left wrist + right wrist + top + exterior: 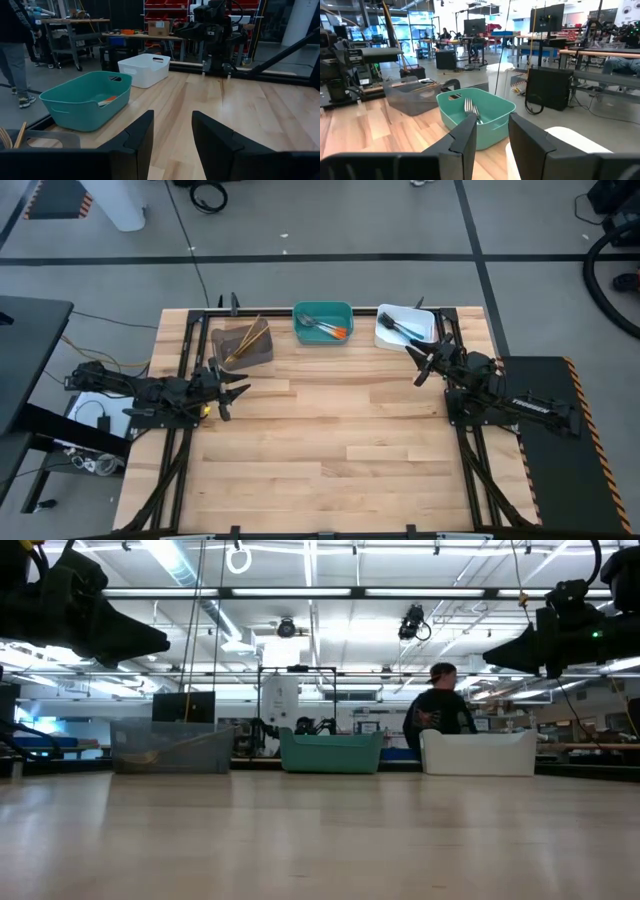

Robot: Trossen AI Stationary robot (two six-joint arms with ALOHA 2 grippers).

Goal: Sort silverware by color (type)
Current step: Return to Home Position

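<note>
- Spanning the middle and near side of the table (330,450), bare wood lies open between the two arms; the grey bin (262,358), teal bin (299,320) and white bin (424,318) stand in a row along the far edge.
- All the silverware in view lies inside the bins; gold pieces (247,340) lean diagonally in the grey bin; orange-handled pieces (330,330) lie roughly along the teal bin's length, handles toward the white bin; dark forks (402,328) slant across the white bin.
- The left gripper (236,392) hangs just on the near side of the grey bin, fingers parted, holding nothing; the right gripper (417,366) hangs beside the white bin's near corner, fingers likewise apart and bare.
</note>
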